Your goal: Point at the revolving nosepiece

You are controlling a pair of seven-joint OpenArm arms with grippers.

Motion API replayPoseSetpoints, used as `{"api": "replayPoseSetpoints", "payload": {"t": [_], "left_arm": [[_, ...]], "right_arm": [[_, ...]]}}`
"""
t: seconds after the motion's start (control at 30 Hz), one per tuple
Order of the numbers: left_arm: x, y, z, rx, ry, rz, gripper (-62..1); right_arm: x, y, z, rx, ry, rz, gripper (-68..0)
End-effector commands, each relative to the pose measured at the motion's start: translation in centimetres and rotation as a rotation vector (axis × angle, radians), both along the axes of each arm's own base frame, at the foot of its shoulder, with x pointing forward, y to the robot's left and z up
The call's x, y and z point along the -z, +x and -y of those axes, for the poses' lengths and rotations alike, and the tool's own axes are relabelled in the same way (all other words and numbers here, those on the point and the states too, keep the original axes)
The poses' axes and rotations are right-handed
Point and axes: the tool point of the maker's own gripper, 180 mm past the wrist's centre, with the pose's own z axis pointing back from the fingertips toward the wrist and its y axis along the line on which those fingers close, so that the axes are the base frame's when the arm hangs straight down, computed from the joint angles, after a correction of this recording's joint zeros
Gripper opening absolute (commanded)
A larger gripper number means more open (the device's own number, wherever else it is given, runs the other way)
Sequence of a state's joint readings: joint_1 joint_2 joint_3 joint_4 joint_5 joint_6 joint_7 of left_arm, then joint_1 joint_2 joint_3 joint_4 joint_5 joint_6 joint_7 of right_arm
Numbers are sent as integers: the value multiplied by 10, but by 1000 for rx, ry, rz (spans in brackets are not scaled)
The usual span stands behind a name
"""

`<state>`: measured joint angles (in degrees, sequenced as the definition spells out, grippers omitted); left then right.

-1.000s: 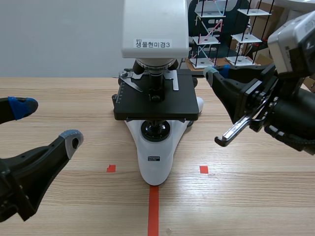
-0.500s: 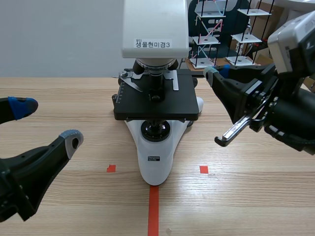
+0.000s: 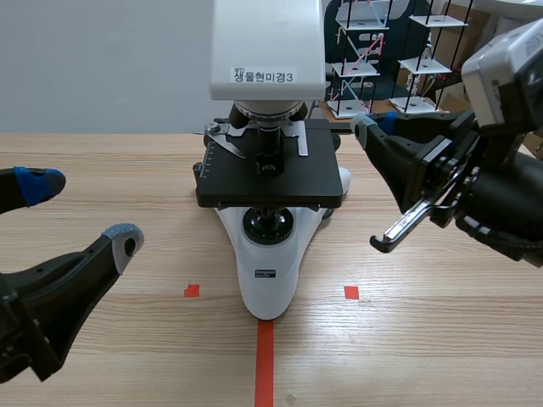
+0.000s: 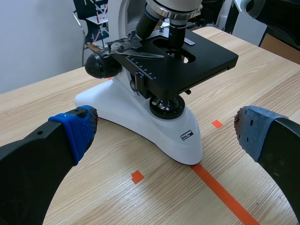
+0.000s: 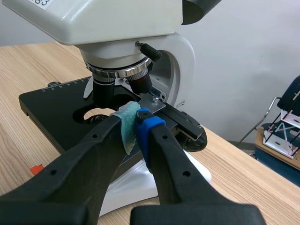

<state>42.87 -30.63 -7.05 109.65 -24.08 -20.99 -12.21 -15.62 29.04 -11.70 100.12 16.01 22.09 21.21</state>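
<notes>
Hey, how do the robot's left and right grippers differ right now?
The left gripper is open, fingers spread wide; the right gripper is shut, pads together on nothing. The left sits low, short of the microscope; the right is raised beside its stage, tips aimed toward the revolving nosepiece. Both have black fingers with dotted pads.

One microscope (image 3: 270, 174), one table (image 3: 441, 339).

The left jaws stand wide apart, one blue pad (image 4: 77, 127) at the frame's lower left, the other at lower right. Beyond them, centre frame, a white microscope (image 4: 140, 117) sits on the wooden surface (image 4: 42, 101), its revolving nosepiece (image 4: 176, 7) at the top edge above the black stage (image 4: 206, 58).
</notes>
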Motion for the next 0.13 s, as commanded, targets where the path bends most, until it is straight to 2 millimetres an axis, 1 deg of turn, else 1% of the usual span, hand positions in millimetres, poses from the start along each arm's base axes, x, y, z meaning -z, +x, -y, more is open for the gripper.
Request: {"api": "replayPoseSetpoints", "payload": {"t": [0.0, 0.1], "left_arm": [[-7, 1, 1, -4, -18, 20, 6], [-7, 1, 1, -4, -18, 20, 6]], "right_arm": [[-13, 0, -2, -9, 26, 38, -658], [-13, 0, -2, -9, 26, 38, -658]]}}
